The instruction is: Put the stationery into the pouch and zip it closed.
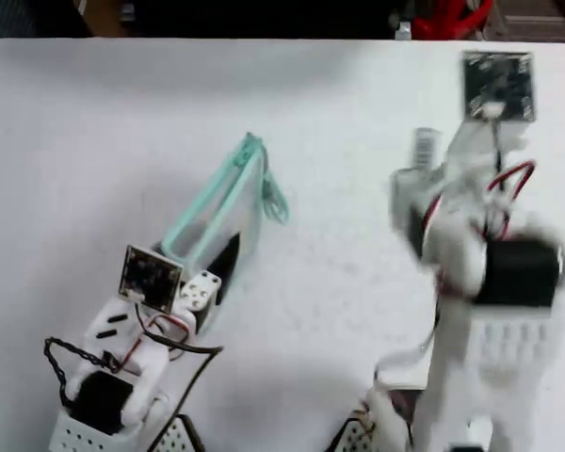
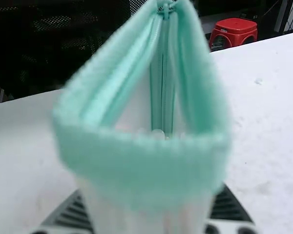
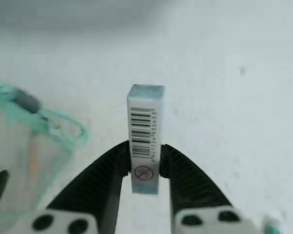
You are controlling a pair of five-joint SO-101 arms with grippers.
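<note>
The pouch [image 1: 218, 209] is translucent with mint-green zip trim and stands on its edge left of the table's middle, its mouth open. My left gripper [image 1: 215, 273] is shut on the pouch's near end, and the open mouth [image 2: 156, 107] gapes right in front of it in the left wrist view. To the right, my right gripper [image 3: 145, 158] is shut on a small white eraser [image 3: 145, 129] with a barcode sleeve, held above the table. In the high view the eraser [image 1: 426, 146] sticks out of the right gripper [image 1: 416, 179], well to the right of the pouch [image 3: 24, 146].
The white table [image 1: 339, 273] lies bare between the pouch and the right arm. Its far edge runs along the top of the high view, with dark floor beyond. A red stool [image 2: 233, 31] stands off the table behind it.
</note>
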